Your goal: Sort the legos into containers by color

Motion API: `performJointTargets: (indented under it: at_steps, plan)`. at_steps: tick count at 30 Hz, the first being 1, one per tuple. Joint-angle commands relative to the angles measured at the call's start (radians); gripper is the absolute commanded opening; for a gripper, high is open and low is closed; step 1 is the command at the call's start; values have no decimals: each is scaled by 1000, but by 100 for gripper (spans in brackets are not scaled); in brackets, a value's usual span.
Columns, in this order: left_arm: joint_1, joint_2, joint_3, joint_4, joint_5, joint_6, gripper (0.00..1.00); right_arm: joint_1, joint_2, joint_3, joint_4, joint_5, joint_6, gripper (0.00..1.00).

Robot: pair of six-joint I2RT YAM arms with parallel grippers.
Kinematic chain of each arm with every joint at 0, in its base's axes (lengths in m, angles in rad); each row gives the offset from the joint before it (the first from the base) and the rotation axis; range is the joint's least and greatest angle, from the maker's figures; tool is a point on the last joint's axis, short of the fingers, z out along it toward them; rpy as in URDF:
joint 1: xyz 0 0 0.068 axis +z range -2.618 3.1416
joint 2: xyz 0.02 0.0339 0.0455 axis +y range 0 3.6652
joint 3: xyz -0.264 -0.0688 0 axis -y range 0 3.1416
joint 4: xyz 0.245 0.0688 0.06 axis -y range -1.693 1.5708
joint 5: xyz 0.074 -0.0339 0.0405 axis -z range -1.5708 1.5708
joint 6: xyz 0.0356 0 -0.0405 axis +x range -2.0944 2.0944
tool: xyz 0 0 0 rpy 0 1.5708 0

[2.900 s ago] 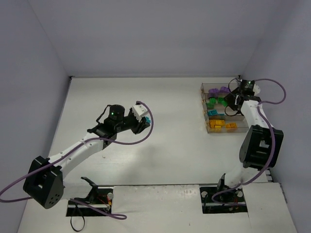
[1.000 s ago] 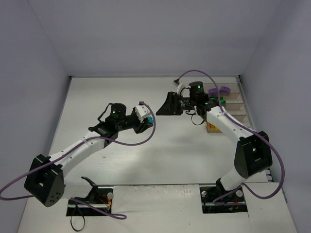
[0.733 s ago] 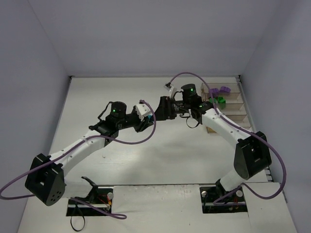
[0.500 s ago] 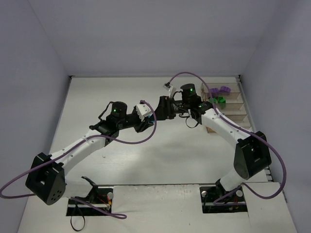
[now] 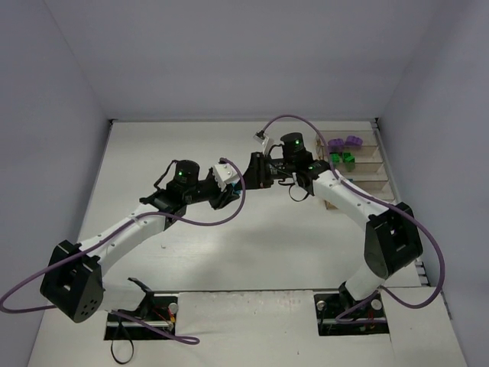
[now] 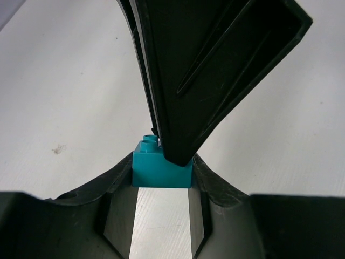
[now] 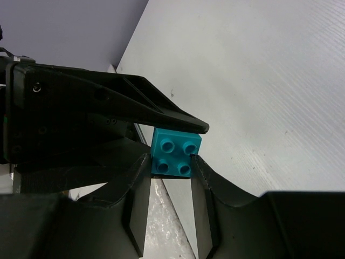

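So left gripper (image 6: 163, 171) and right gripper (image 7: 171, 162) both pinch one small teal plastic brick (image 7: 176, 152) above open white tabletop (image 5: 267, 245), clear plastic bins (image 5: 365, 177) well apart.

Looked like a robotics lab cell: white bench (image 5: 275, 241) boxed in by grey walls (image 5: 229, 61), two arms (image 5: 126, 229) bolted at its near edge, purple cables (image 5: 206, 224).

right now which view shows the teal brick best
Right wrist: the brick faces the camera, all four studs clear. Left wrist shows only one side face, its top partly covered by a black finger. The top view barely shows it.
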Motion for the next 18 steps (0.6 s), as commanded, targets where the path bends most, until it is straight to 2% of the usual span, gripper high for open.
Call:
performJointTargets:
  at_steps: [1, 4, 5, 18]
  plan:
    - [-10, -32, 44, 139, 44, -1, 7, 27, 5, 20, 68, -74, 7, 23]
    - [-10, -32, 39, 142, 44, -4, 7, 29, 9, 19, 70, -75, 5, 40]
    - [-10, -31, 39, 145, 44, -7, 7, 29, 9, 19, 70, -75, 4, 42]
    - [-10, -48, 28, 149, 39, -17, 7, 29, -7, -14, 68, -31, -10, 47]
